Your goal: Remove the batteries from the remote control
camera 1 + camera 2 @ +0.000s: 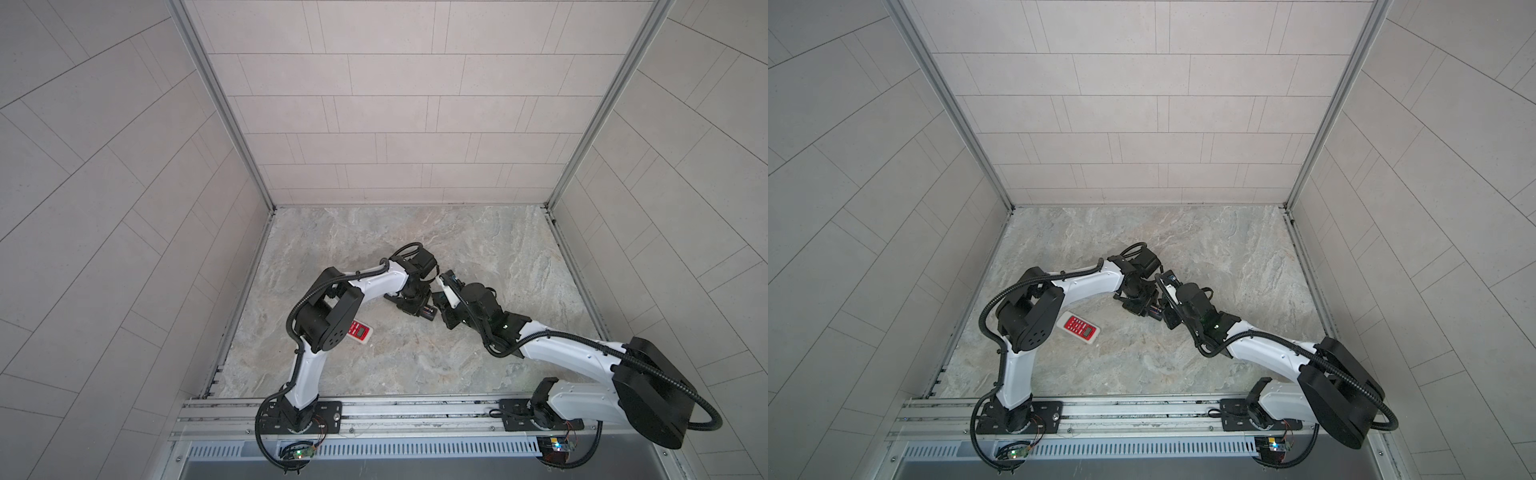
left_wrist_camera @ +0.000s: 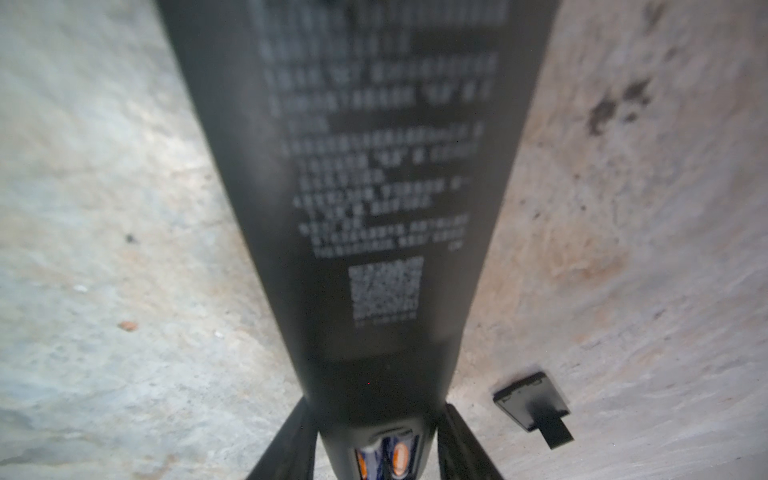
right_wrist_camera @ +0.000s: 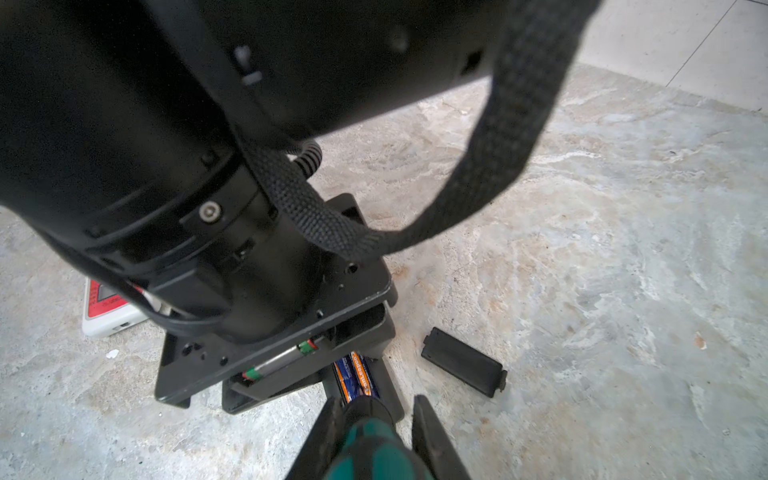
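While your left claw (image 2: 376,440) clamps the black remote control (image 2: 374,166) near the middle of the counter (image 3: 623,249), the batteries (image 3: 356,376) lie side by side in its open bay. Your right claw (image 3: 380,436) is closed on the green screwdriver (image 3: 365,415), whose tip is hidden. Pry gently under one cell's end, at a low angle, so it lifts without flying towards the cover plate (image 3: 463,372) lying just beside.

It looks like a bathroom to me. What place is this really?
Probably a robot test booth: two robot arms bolted to a metal rail, tile-patterned walls in metal framing, a stone-look tabletop.
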### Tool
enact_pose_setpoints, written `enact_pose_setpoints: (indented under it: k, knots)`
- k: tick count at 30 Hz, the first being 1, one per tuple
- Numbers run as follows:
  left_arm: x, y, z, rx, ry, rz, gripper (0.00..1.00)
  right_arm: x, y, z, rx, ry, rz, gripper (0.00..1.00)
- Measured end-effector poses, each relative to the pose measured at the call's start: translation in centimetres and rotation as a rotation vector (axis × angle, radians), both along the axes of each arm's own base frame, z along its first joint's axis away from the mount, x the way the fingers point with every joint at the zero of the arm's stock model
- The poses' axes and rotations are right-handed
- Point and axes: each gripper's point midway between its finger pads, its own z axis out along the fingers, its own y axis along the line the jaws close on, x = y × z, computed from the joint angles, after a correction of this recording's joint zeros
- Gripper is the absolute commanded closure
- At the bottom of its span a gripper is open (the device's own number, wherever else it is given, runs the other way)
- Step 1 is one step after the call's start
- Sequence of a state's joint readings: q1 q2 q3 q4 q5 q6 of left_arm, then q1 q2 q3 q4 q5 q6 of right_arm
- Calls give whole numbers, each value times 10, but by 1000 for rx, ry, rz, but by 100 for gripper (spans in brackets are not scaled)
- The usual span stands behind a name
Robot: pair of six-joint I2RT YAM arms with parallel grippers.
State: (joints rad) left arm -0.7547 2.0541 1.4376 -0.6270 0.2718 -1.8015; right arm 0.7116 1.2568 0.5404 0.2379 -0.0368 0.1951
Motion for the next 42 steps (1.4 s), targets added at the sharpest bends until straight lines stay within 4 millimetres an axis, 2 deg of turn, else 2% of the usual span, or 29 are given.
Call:
enact_pose_setpoints:
  k: [4,11,42]
  knots:
    - [1,1,0,0,1,0,60,7,2,1,29,8,-33,100]
    - [1,2,-1,-16,12,-2,60,19,-7,-1,105,61,-109,100]
    - [3,3,-1,-48,43,-51,60,36,-26,-14,312,305,-320,100]
